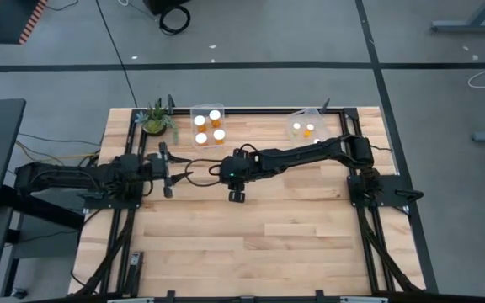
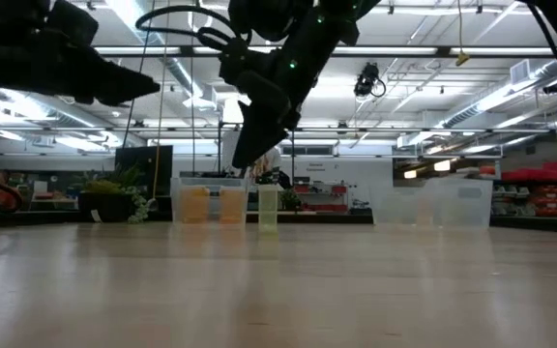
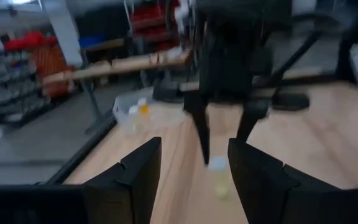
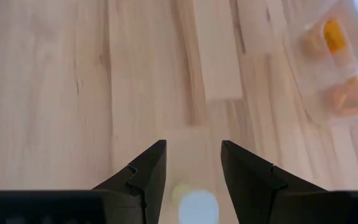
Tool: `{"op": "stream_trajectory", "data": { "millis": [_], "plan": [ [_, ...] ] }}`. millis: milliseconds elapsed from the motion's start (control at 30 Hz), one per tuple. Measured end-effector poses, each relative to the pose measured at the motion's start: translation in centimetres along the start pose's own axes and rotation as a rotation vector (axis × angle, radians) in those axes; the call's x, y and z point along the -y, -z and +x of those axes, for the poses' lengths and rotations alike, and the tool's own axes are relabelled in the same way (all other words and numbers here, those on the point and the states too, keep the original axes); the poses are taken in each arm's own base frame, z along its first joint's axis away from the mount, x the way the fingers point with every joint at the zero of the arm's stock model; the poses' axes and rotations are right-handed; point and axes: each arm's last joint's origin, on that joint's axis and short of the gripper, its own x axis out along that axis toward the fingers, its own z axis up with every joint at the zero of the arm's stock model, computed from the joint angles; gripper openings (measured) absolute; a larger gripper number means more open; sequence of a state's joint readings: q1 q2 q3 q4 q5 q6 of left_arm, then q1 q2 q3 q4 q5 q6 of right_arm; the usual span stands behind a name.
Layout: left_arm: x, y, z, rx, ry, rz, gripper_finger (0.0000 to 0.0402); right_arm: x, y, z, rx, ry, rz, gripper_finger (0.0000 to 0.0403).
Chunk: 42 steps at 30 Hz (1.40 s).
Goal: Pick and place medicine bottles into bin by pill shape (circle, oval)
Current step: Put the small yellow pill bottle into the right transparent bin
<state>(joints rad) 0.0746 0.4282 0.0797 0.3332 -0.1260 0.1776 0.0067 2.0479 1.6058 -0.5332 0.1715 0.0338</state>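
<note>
Left bin – four bottles; right bin – two. Right gripper spread over lone bottle; left gripper released.

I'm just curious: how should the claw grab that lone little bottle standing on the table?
By its round sides just under the white cap, coming straight down. The bottle stands upright, alone on the table, and the right claw hangs open above it.
</note>
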Motion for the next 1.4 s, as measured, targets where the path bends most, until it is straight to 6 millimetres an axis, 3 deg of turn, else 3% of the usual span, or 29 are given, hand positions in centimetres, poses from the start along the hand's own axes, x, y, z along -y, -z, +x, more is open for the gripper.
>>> {"op": "stream_trajectory", "data": {
  "millis": [133,600,733,1400],
  "plan": [
    [0.2,1.1,-0.3,0.065,-0.002,-0.004,0.0196,0.0,0.2,0.3,-0.018,0.001,-0.006,0.0163],
    [0.3,0.9,-0.4,0.086,0.011,0.058,0.0194,0.9,1.1,0.9,-0.050,0.004,0.019,0.0222],
    [0.3,1.0,-0.3,0.082,0.014,0.014,0.0193,0.9,2.0,1.5,-0.074,0.002,0.037,0.0223],
    [0.3,0.9,-0.3,0.089,0.013,0.006,0.0194,1.5,2.7,2.0,-0.105,-0.017,0.143,0.0201]
  ]
}}
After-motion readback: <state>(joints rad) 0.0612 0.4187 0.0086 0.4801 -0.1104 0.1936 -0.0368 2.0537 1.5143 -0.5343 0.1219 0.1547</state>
